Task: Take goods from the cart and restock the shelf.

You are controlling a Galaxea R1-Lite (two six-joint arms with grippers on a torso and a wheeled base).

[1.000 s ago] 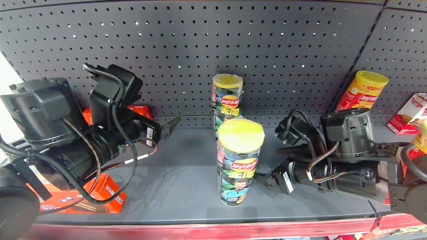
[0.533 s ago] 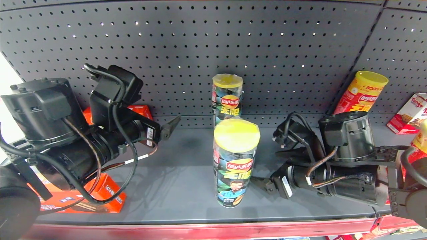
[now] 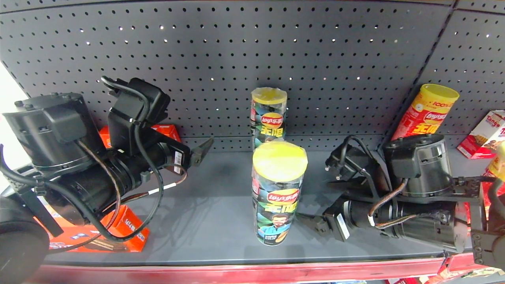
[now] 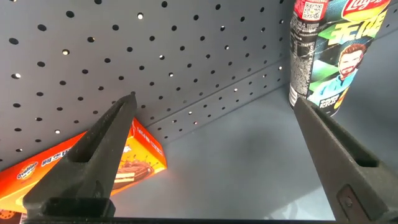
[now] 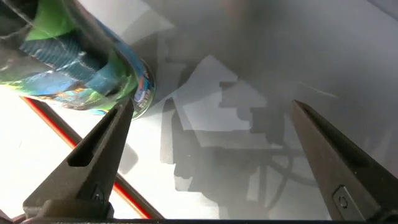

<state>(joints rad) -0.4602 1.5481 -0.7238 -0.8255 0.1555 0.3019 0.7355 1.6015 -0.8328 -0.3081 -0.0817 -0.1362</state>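
Two dark chip cans with yellow lids stand upright mid-shelf: the front can [image 3: 278, 193] near the shelf's [image 3: 205, 221] front edge and the back can [image 3: 268, 116] against the pegboard. My right gripper [image 3: 311, 221] sits low just right of the front can. It is open in the right wrist view [image 5: 211, 106], with nothing between its fingers and the can [image 5: 81, 68] beside one finger. My left gripper [image 3: 202, 149] hovers left of the cans, open [image 4: 214, 99] and empty, with the can [image 4: 333, 56] farther off.
Orange snack boxes lie at the left, one by the front edge [image 3: 122, 228] and one at the back [image 3: 167, 130], [image 4: 81, 171]. A red-yellow can [image 3: 428, 108] leans on the pegboard [image 3: 276, 51] at right, beside a red-white box [image 3: 483, 134]. A red lip [image 3: 236, 272] borders the shelf front.
The front can shifted slightly left, then stayed put. My right arm drew back a little to the right, away from it. The left arm barely moved.
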